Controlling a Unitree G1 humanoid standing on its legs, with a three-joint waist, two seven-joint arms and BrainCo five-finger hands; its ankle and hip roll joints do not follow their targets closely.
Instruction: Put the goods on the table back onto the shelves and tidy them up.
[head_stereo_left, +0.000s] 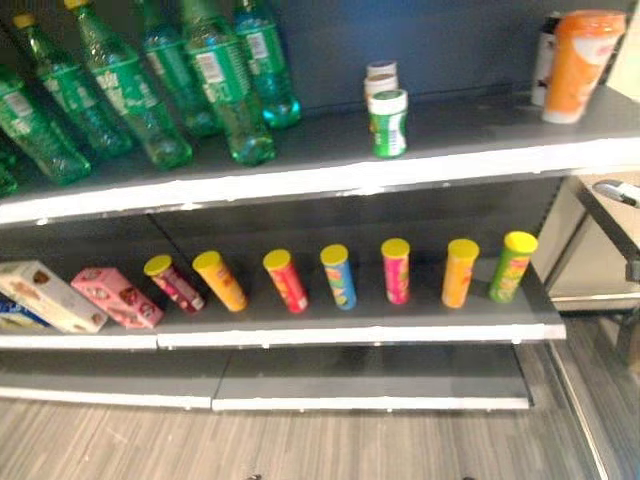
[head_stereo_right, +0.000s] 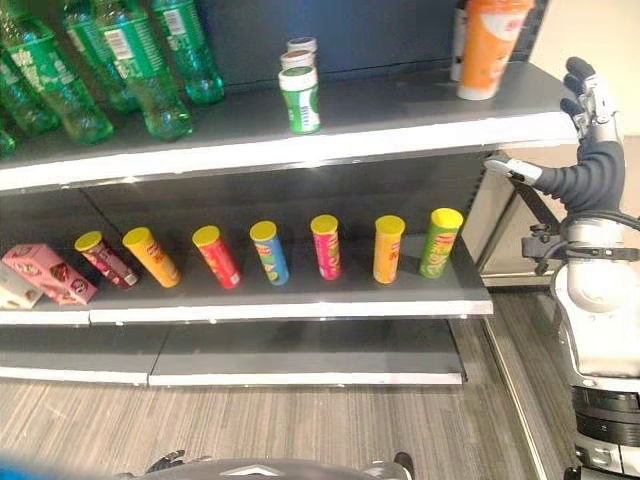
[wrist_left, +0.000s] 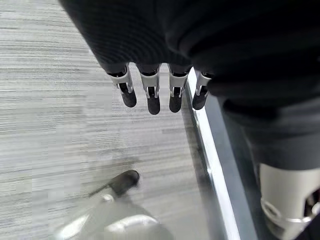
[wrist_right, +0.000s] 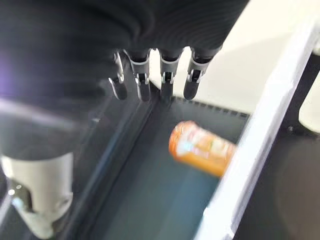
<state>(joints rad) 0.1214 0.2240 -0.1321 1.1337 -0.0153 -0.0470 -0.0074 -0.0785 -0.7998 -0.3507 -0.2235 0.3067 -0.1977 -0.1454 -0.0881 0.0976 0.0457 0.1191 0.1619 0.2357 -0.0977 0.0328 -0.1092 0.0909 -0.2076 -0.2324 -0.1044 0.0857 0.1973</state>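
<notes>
Grey plank floor (head_stereo_left: 300, 440) under stocked shelves (head_stereo_left: 330, 165); both hands' fingers (wrist_left: 152, 97) released, empty

We see an orange bottle (head_stereo_left: 581, 63) standing upright at the right end of the top shelf (head_stereo_left: 470, 140), near its front edge.

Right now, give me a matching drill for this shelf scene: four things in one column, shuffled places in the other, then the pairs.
Things:
1. green bottles
2. orange container
3. row of yellow-lidded tubes
4. pink box

Places:
A. middle shelf, left end, lying down
B. top shelf, right end
C. top shelf, left side
D. middle shelf, spread along the centre and right

Pairs: 1-C, 2-B, 3-D, 4-A

The right robot hand is raised with straight fingers by the top shelf's right end; the left robot hand hangs over the floor.
</notes>
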